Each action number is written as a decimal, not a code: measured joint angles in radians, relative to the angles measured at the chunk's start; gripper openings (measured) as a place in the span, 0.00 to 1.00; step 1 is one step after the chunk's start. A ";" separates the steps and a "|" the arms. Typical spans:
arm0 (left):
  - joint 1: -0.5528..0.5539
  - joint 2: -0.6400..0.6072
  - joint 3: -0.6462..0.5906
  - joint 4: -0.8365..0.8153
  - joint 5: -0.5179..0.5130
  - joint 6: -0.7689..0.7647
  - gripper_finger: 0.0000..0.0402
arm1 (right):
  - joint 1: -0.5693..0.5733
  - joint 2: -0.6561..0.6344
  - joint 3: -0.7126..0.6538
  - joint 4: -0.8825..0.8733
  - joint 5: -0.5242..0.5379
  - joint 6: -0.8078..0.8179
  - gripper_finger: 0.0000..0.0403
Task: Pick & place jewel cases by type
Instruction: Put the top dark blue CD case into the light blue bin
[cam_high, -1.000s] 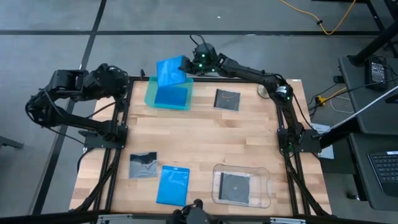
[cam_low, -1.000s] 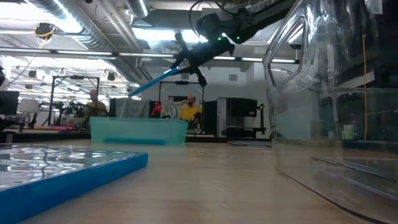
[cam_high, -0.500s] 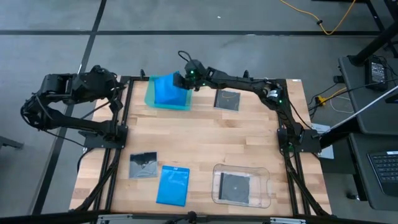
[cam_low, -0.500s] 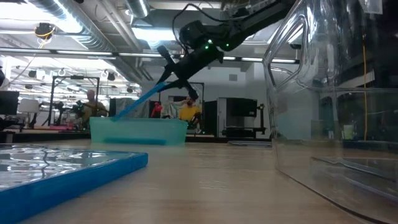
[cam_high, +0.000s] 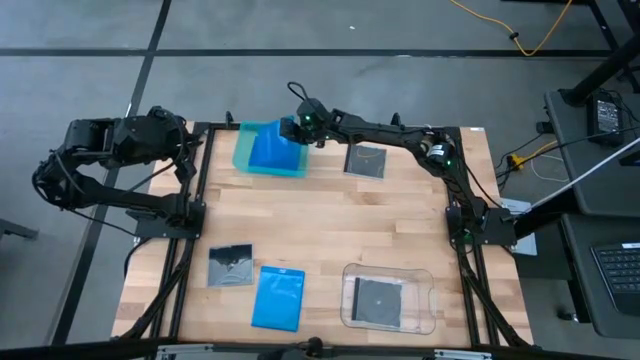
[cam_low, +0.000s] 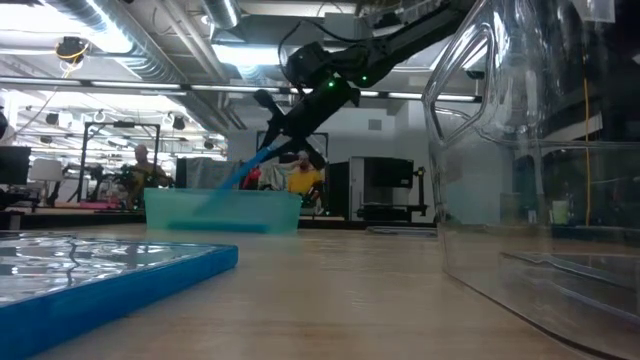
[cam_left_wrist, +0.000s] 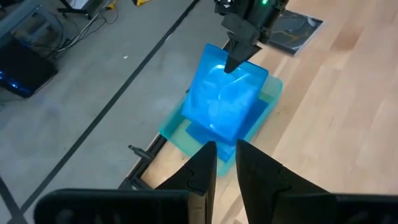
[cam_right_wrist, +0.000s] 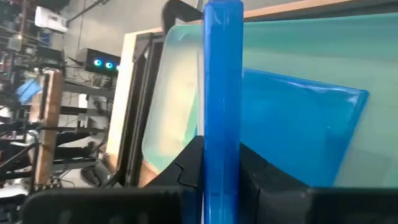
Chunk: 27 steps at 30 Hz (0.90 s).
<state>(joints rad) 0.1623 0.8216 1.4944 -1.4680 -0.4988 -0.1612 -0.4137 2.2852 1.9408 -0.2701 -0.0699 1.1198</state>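
Observation:
A bright blue jewel case (cam_high: 272, 146) slants down into the teal tray (cam_high: 243, 158) at the table's far left, with my right gripper (cam_high: 297, 127) shut on its raised end. A second blue case (cam_left_wrist: 202, 132) lies flat in that tray. My left gripper (cam_left_wrist: 227, 157) hangs slightly open and empty beyond the table's left edge (cam_high: 186, 150), pointing at the tray. On the table lie a grey case (cam_high: 365, 160) at the far middle, another grey case (cam_high: 230, 265) near left, and a blue case (cam_high: 278, 298) beside it. My right gripper pinches the blue case's raised far edge (cam_left_wrist: 235, 67) between its two fingers, which the right wrist view shows on either face of the case's edge (cam_right_wrist: 222, 140). The fingers slant down from the table's far right. The case hangs tilted, its low end (cam_low: 222, 188) inside the teal tray.
A clear plastic tray (cam_high: 428, 300) at the near right holds a grey case (cam_high: 380, 300). Black frame rails run along the table's left edge (cam_high: 195, 215) and right edge (cam_high: 462, 220). Bare wood lies across the table's middle (cam_high: 320, 225).
My right gripper has gone down with the blue case. The case was clear above the teal tray and now dips its low end into it, tilted steeper. My left gripper has drawn back a little toward the left edge.

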 joint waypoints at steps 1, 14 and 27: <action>0.000 0.000 0.000 0.002 0.000 0.000 0.13 | 0.000 0.005 0.001 0.003 0.000 0.000 0.13; 0.000 0.000 0.000 0.075 -0.001 0.035 0.13 | -0.001 0.035 0.001 0.038 -0.006 0.082 0.16; 0.000 0.000 0.000 0.106 -0.005 0.044 0.13 | 0.004 0.036 0.001 0.073 -0.002 0.107 0.14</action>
<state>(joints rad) 0.1623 0.8215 1.4944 -1.3617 -0.5041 -0.1169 -0.4099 2.3211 1.9415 -0.1976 -0.0723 1.2271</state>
